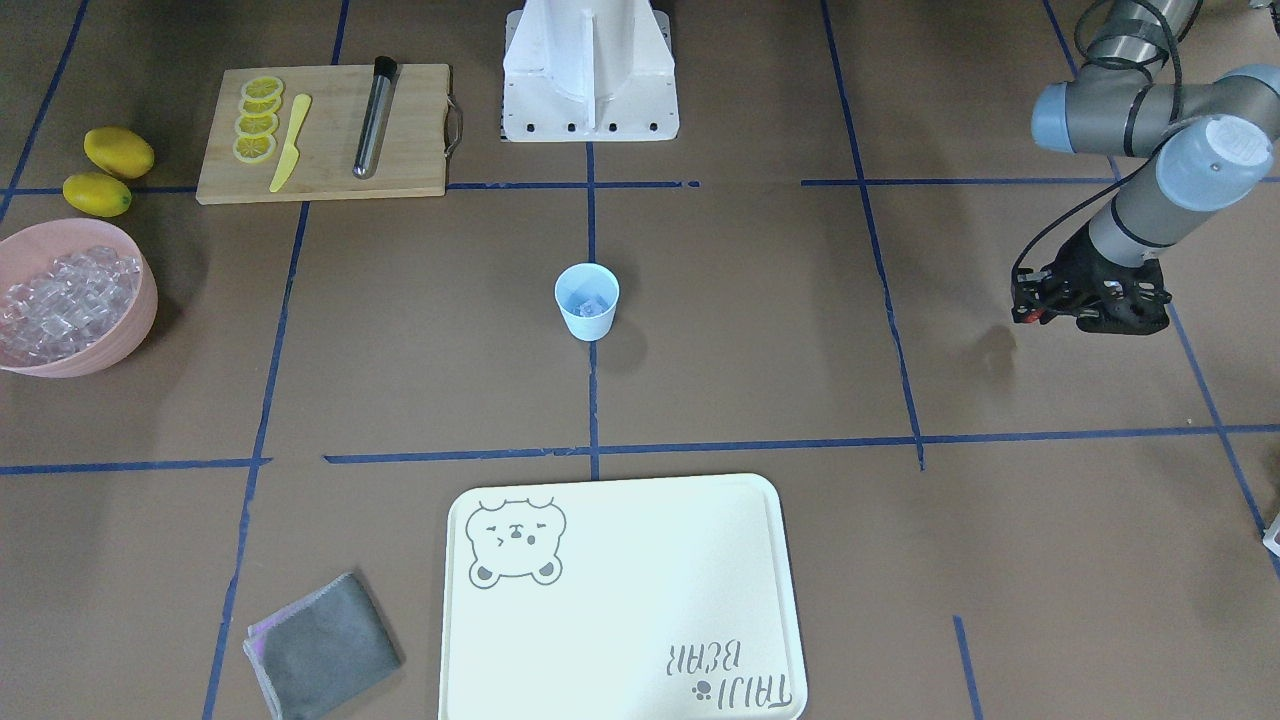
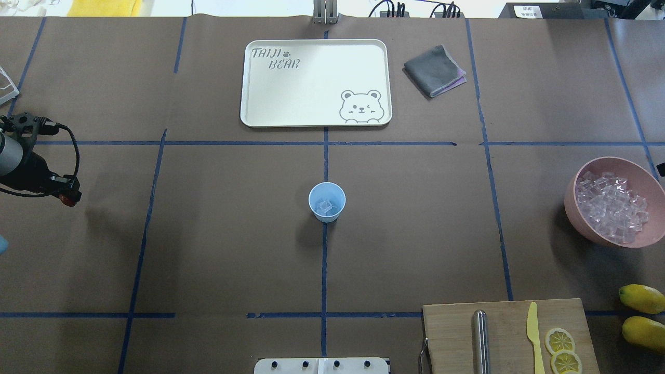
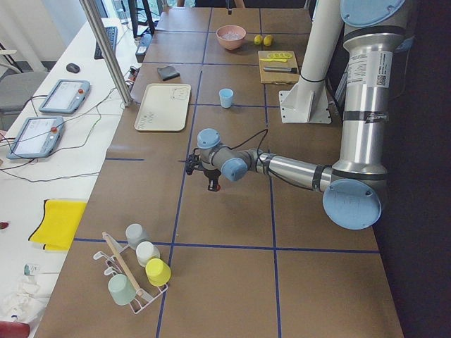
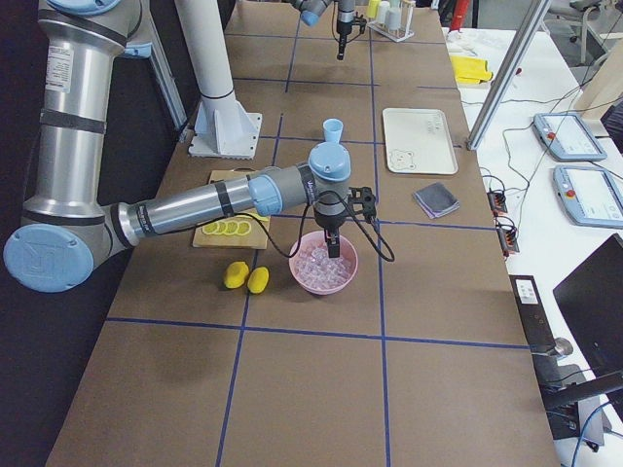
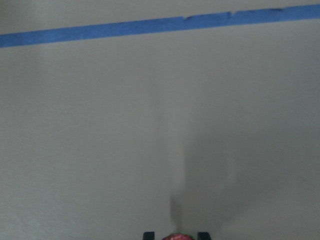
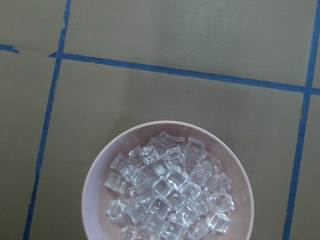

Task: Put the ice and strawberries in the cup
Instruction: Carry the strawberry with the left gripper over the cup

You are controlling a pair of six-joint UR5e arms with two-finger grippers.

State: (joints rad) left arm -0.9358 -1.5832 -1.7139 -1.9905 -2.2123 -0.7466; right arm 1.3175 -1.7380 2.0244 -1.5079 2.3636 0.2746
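Observation:
The pale blue cup [image 1: 587,300] stands upright at the table's middle and holds a few ice cubes [image 2: 325,206]. A heap of ice [image 6: 170,195] fills the pink bowl [image 6: 95,175], which also shows in the overhead view [image 2: 575,215]. My left gripper [image 2: 66,197] hovers far to the cup's left. It is shut on a small dark red strawberry [image 5: 175,237], seen between its fingertips in the left wrist view. My right gripper [image 4: 333,248] hangs over the bowl of ice. I cannot tell whether it is open or shut.
A cutting board [image 2: 499,332] with lemon slices, a yellow knife and a metal tube lies near the robot base. Two lemons [image 2: 643,311] lie beside it. A white bear tray [image 2: 311,119] and a grey cloth [image 2: 434,70] lie at the far side.

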